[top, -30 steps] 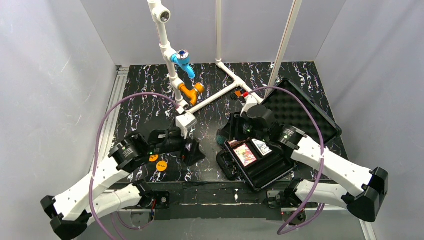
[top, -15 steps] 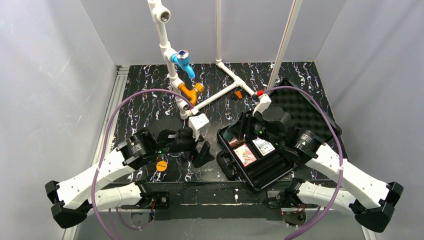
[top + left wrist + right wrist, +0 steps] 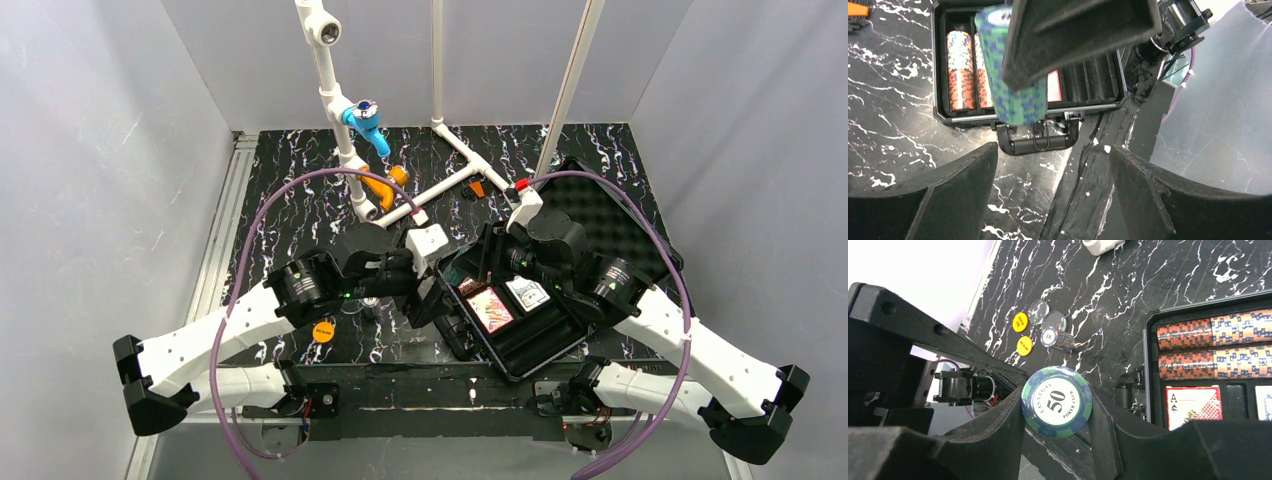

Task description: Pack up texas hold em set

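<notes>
Black marbled tabletop point(image 3: 290, 190) is noted between grey walls. At the left, two orange discs are left loose. Within the last second the left arm point(image 3: 220, 335) has been swung rightward, up to the handle side of the open case point(image 3: 530, 352). The left end effector point(image 3: 1053, 147) is seen wide and empty, levelled at the green chip roll point(image 3: 1020, 102). That roll is clamped above the handle side by the right end effector point(image 3: 1057, 402), its wrist bent low. A handover or joint seating is judged imminent. Red-brown rolls point(image 3: 1213, 327) are already seated.
</notes>
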